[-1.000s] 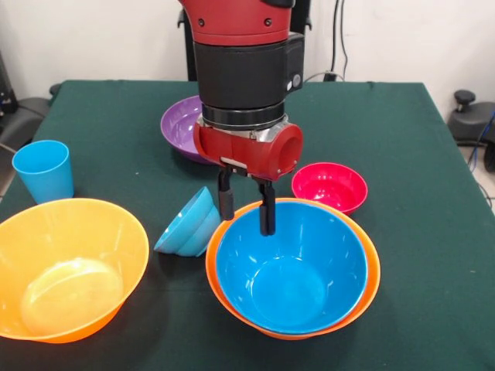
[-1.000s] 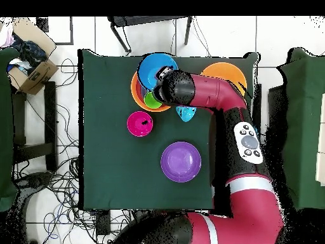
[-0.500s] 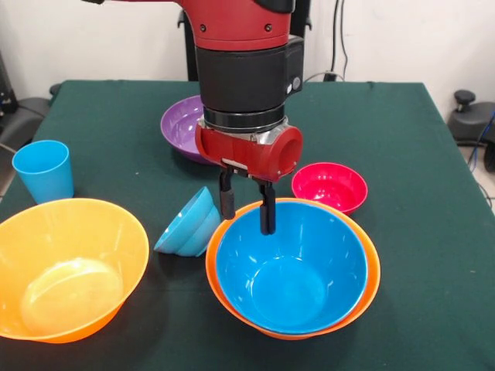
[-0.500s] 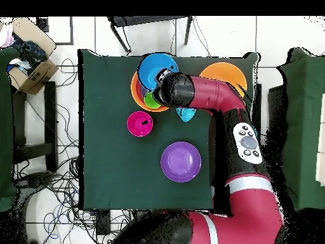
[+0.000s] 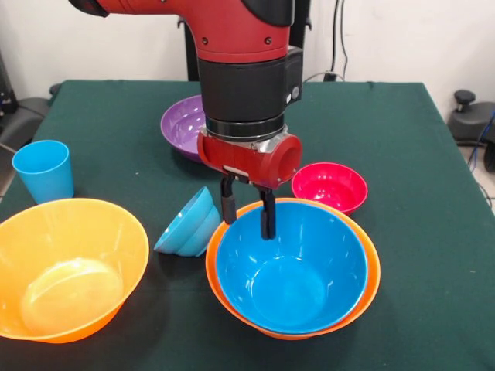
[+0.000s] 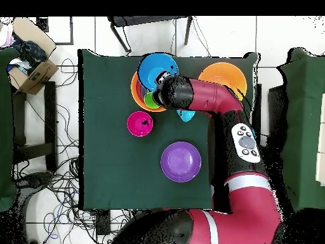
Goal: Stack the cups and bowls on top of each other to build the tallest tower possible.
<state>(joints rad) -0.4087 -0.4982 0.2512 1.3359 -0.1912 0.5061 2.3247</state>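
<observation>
A big blue bowl sits nested in a big orange bowl at the front; this pair is the tower. My gripper hangs over its far rim, open and empty, one finger inside the blue bowl and one outside. Two small blue bowls, nested and tipped on their side, lie just left of it. A second big orange bowl, a light blue cup, a purple bowl and a pink-red bowl stand apart. A lime green patch shows beside my wrist only in the overhead view.
The green table drops off at its edges. In the overhead view a cardboard box and cables lie on the floor beyond the table, and a chair stands at its far side.
My gripper has sunk slightly at the far rim of the blue bowl. The bowls and the cup have not moved.
</observation>
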